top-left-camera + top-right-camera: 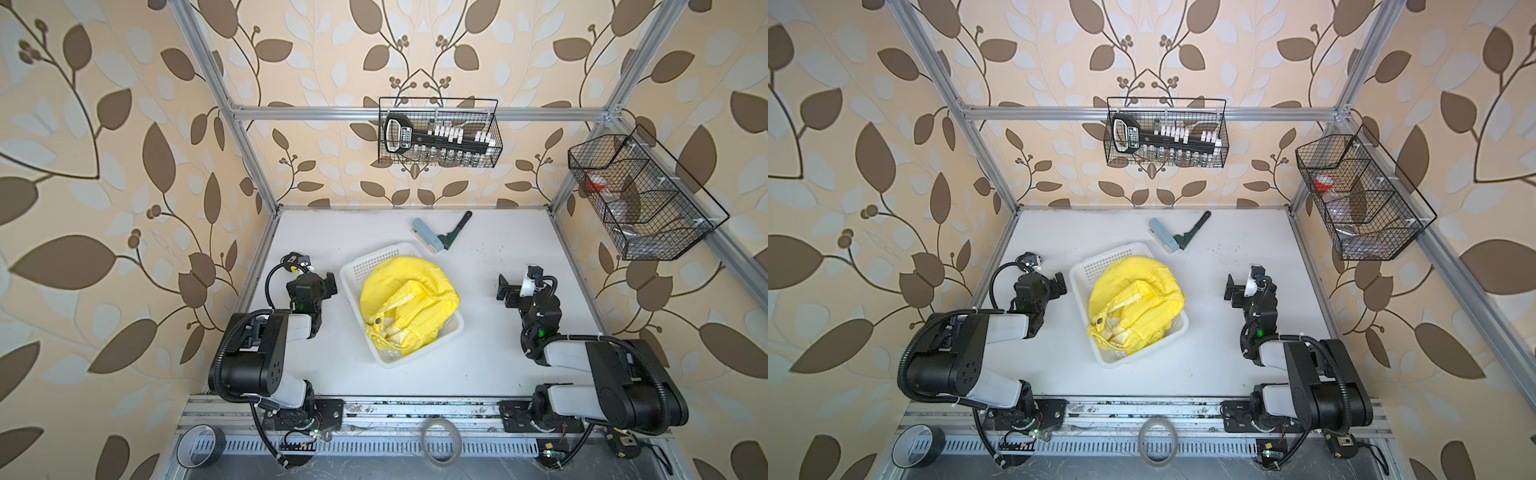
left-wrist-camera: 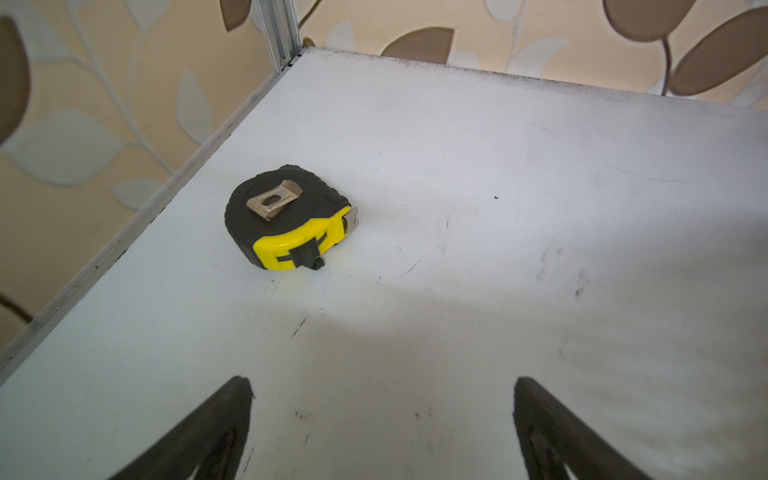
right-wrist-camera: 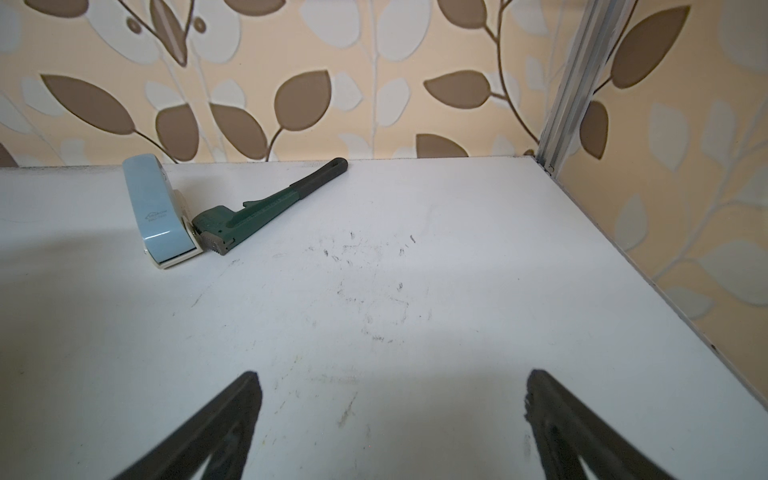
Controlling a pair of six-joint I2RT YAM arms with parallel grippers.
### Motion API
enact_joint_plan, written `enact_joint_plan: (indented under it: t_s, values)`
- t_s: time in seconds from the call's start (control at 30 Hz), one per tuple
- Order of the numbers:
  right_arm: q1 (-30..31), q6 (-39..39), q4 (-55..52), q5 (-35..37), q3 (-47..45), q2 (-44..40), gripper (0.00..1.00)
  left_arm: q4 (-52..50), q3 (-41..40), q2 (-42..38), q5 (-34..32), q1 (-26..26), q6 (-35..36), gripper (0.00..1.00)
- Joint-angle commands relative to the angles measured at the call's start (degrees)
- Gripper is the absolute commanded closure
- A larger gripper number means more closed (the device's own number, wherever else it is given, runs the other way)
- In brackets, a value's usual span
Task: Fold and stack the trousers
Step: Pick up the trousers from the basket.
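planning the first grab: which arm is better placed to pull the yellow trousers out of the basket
Left, probably. The left hand sits open right beside the basket that holds the trousers; the right hand, also open, stands clearly farther from it.

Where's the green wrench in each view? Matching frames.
Top view: wrench near the table's far edge.
Top view: same spot.
Left wrist: not in it.
Right wrist: ahead, by the back wall.
Shared landmark: blue stapler touching its head.
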Motion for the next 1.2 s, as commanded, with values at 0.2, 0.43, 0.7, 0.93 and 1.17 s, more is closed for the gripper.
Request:
enact_joint_plan:
  t_s: [0.2,0.43,0.7,0.93,1.17]
  values:
    - [-0.56,-0.84,1.79,-1.59,-0.10,0.47,0.00,0.44,0.15,-0.10,-0.69,0.39,0.27,0.01]
    - [-1.68,-0.11,1.77,-3.77,-0.13,0.55,0.00,0.42,0.09,-0.02,-0.68,0.43,0.27,0.01]
    - [-1.31,-0.83,-3.77,-2.83,-0.09,-6.40,0.00,-0.43,0.07,-2.46,-1.11,0.39,0.69,0.01]
    - [-0.26,0.29,-18.49,-2.86,2.94,-23.92,0.00,-19.49,6.75,-15.24,-6.32,0.34,-5.54,0.01]
    - [5.27,1.81,-37.33,-9.23,12.93,-33.93,0.00,-42.87,21.73,-19.88,5.34,0.00,-9.42,0.01]
